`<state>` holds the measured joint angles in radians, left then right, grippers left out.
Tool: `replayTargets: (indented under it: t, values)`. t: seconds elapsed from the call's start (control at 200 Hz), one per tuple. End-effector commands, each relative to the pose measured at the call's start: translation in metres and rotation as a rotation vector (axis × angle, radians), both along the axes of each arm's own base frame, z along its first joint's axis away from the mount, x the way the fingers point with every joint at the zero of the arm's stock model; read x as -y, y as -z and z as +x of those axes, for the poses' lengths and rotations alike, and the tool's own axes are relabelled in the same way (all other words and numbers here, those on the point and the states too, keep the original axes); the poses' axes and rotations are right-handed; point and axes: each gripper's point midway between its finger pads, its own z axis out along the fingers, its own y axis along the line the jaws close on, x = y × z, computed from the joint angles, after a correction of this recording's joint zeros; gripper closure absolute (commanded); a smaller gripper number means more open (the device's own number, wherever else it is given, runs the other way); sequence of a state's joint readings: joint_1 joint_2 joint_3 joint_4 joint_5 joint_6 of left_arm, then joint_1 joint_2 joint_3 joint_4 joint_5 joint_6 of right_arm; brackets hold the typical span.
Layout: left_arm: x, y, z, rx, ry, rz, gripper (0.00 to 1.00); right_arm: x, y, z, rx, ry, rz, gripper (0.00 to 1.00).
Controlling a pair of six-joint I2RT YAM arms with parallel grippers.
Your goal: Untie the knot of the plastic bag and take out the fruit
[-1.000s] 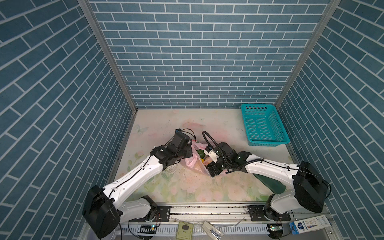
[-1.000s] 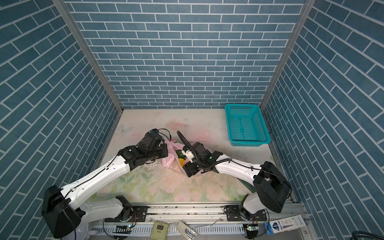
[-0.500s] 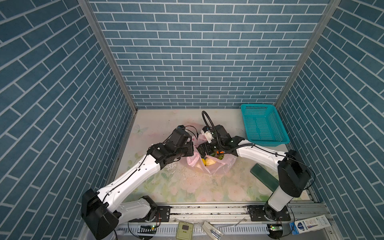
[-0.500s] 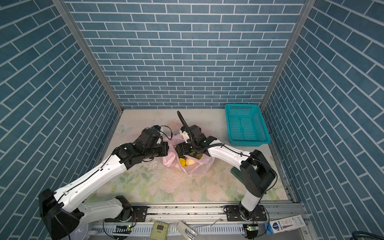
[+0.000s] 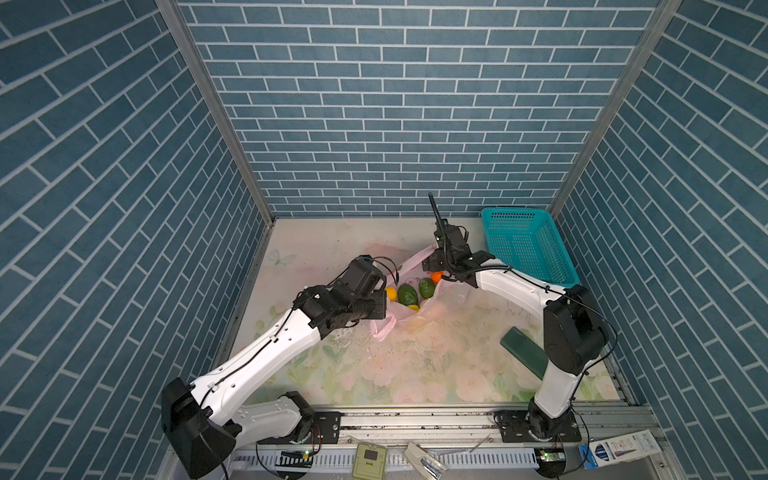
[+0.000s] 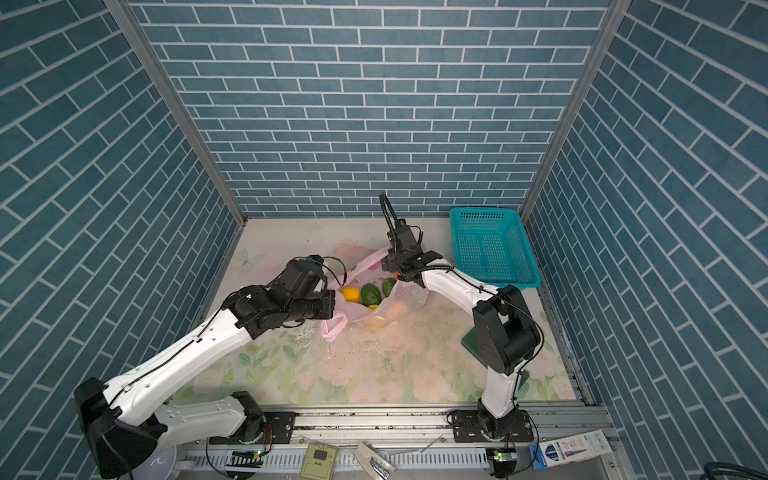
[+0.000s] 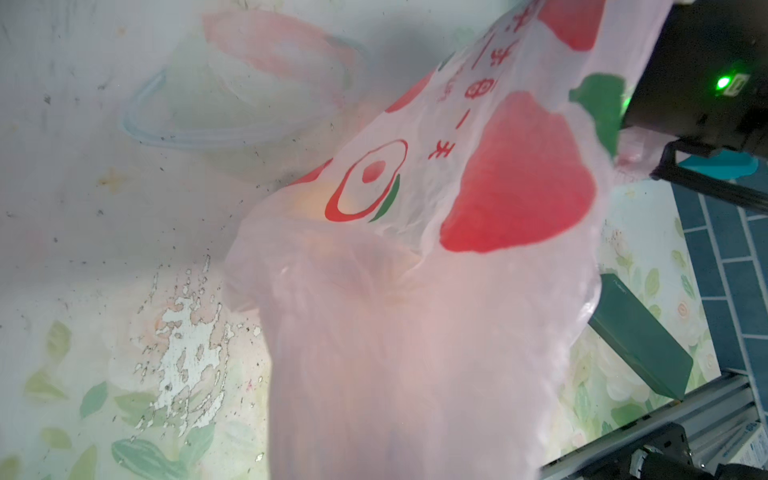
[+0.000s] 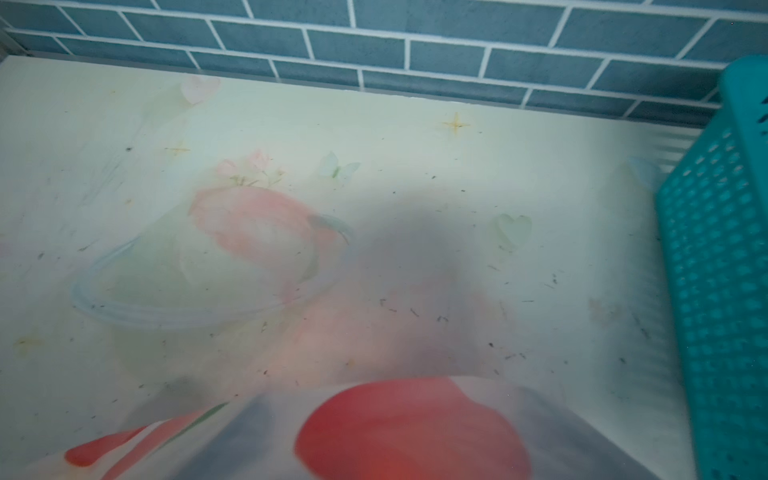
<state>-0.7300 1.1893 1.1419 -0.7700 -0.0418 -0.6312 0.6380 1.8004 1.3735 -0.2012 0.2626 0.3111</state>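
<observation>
One pink plastic bag (image 5: pixel 444 303) lies mid-table. In its open mouth five pieces of fruit (image 5: pixel 426 286) show: two green ones (image 5: pixel 407 294), two yellow ones (image 5: pixel 390 293) and one orange one (image 5: pixel 436 276). Two more pale lumps (image 6: pixel 394 309) show dimly through its wall; any beyond those cannot be counted. One teal basket (image 5: pixel 515 211) stands far right, one dark green box (image 5: pixel 524 351) near right. Two robot arms (image 5: pixel 266 353) reach in.
</observation>
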Motion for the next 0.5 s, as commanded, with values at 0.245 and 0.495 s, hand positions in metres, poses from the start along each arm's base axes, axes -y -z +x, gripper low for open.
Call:
replayTargets:
  t: [0.245,0.495]
  values:
    - [-0.004,-0.006,0.008,-0.003,-0.015,0.075,0.6,0.004,-0.014,-0.027,-0.011,-0.04,0.046,0.1]
    - [-0.002,-0.007,0.017,0.045,-0.061,0.025,0.19,0.004,-0.012,-0.041,-0.029,-0.056,0.058,0.1]
